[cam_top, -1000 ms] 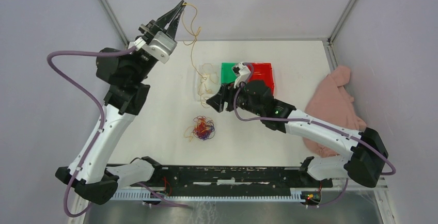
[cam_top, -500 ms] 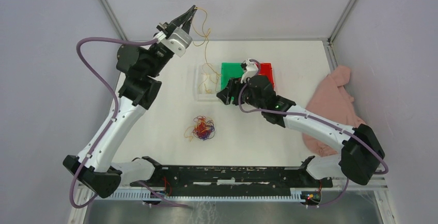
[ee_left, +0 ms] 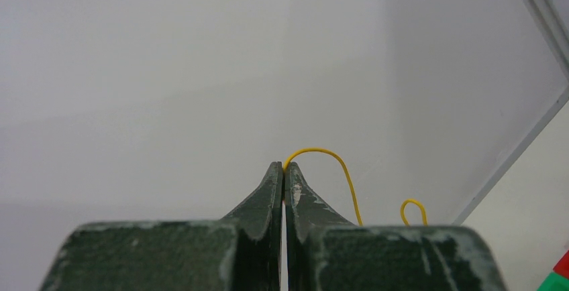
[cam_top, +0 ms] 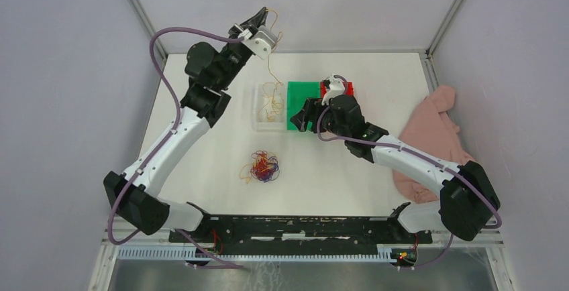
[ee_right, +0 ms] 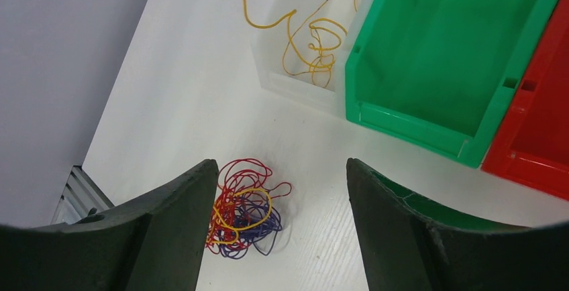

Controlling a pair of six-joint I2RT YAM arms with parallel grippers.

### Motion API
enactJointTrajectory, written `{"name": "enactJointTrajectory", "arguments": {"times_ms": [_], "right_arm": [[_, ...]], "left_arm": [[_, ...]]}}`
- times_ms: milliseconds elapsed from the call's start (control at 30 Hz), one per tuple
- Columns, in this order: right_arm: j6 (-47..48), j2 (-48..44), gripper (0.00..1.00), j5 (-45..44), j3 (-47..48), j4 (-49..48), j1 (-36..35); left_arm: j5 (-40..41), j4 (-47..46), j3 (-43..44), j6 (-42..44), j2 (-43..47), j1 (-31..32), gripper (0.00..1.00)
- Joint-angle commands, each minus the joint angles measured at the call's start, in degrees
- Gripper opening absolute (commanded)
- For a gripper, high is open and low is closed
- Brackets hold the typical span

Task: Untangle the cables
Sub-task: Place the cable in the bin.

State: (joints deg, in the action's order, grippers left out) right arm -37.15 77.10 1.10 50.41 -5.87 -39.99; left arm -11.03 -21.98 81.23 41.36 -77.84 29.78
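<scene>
My left gripper [cam_top: 262, 13] is raised high near the back wall, shut on one yellow cable [cam_top: 273, 63]. That cable hangs down into a clear tray [cam_top: 258, 126], where its loose loops [ee_right: 315, 43] lie. In the left wrist view the yellow cable [ee_left: 329, 153] arcs out from the closed fingertips of the left gripper [ee_left: 284, 166]. A tangle of red, yellow and dark purple cables [cam_top: 264, 167] lies on the table nearer the arms. My right gripper [cam_top: 300, 115] hovers open over the green bin's left edge. In its wrist view the right gripper [ee_right: 282, 165] is empty, with the tangle [ee_right: 245, 210] below by the left finger.
A green bin [ee_right: 429, 49] stands right of the clear tray, with a red bin [ee_right: 537, 123] beside it. A pink cloth [cam_top: 436, 137] lies at the table's right edge. Metal frame posts rise at the back corners.
My left arm has swung right and down, carrying the yellow cable's end over the clear tray. The right gripper has shifted right, toward the bins.
</scene>
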Motion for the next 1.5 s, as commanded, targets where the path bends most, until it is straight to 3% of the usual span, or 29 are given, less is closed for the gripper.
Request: {"name": "enactJointTrajectory", "arguments": {"times_ms": [0,333,733,1067,1300,1467], "right_arm": [[1.39,-2.35,0.77,-1.84,-0.52,-0.92,0.3],[1.31,-7.47,0.8,-4.39,-4.08,-0.01,1.46],[0.08,-9.53,0.8,-5.67,-6.62,0.65,2.66],[-0.87,-9.09,0.71,-5.78,-7.61,0.71,3.37],[-0.74,-9.64,0.64,-6.19,-7.55,2.25,4.37],[-0.74,-9.38,0.63,-5.88,-7.31,2.29,4.67]], "left_arm": [[3.44,-4.39,-0.95,6.77,-2.18,0.15,0.03],[3.99,-4.12,-4.09,15.45,-8.35,-4.22,0.03],[10.76,20.74,-6.52,8.34,-12.4,-4.05,0.03],[12.58,22.54,-1.87,9.5,-22.42,-4.07,0.03],[5.92,28.83,2.87,5.24,-28.35,-4.15,0.03],[6.52,27.48,3.25,5.89,-32.17,-4.57,0.03]]}}
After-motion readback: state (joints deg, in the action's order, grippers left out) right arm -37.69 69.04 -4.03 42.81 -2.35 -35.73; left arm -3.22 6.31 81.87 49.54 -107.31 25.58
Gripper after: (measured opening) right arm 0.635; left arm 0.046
